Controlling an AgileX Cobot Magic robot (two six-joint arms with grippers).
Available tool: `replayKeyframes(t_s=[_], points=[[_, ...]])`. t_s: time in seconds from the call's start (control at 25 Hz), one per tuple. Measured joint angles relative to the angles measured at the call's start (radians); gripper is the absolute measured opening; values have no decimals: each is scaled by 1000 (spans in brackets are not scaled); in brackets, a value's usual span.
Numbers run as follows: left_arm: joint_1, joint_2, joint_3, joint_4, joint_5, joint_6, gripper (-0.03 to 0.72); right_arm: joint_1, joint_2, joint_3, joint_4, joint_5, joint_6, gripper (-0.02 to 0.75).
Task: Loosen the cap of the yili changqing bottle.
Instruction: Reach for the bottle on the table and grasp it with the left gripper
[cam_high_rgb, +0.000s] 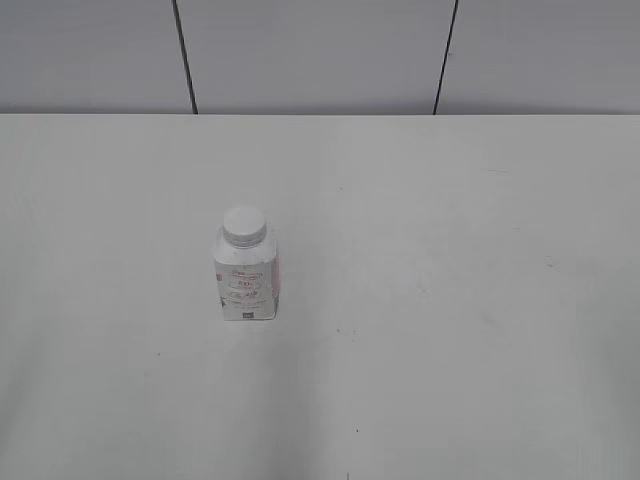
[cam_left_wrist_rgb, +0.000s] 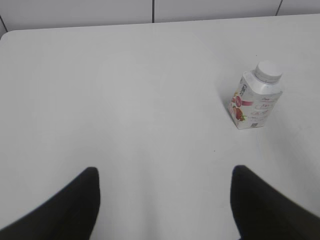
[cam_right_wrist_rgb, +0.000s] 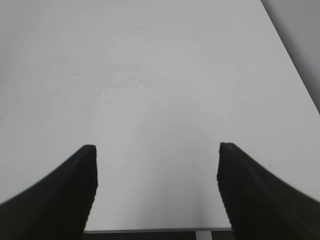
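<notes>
Exterior view shows the table (cam_high_rgb: 450, 300) with only the bottle (cam_high_rgb: 246, 283) on it, standing left of the middle, well clear of every edge. The cap (cam_high_rgb: 244, 225) sits on its neck, flat top up, and looks fully seated; whether it is tight cannot be told by sight. No arm appears in this view.

Going left to right: the left gripper (cam_left_wrist_rgb: 165, 200) hangs above bare table with its jaws spread wide and nothing between them. From its wrist camera the bottle (cam_left_wrist_rgb: 255, 101) lies ahead and to the right, well apart from the fingers (cam_left_wrist_rgb: 75, 210), with the cap (cam_left_wrist_rgb: 268, 71) at its top. The right gripper (cam_right_wrist_rgb: 157, 192) is further right, over the table's near edge, jaws likewise spread and empty; the bottle does not show in its camera at all.

As I judge it, nothing of the task is done yet. Neither gripper touches the bottle, so all is left: one gripper must reach and steady the body, the other must close on the cap and turn it.

The bottle stands upright, long axis vertical, neck and cap pointing straight up. Its label faces the exterior camera, with a corner of the squarish body turned toward the left wrist camera.
</notes>
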Motion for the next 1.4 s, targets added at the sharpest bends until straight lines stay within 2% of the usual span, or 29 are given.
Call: replayKeyframes(t_s=[1.4], points=[[0,0,0,0,0,0,499,0,0,0,0,0,0,587]])
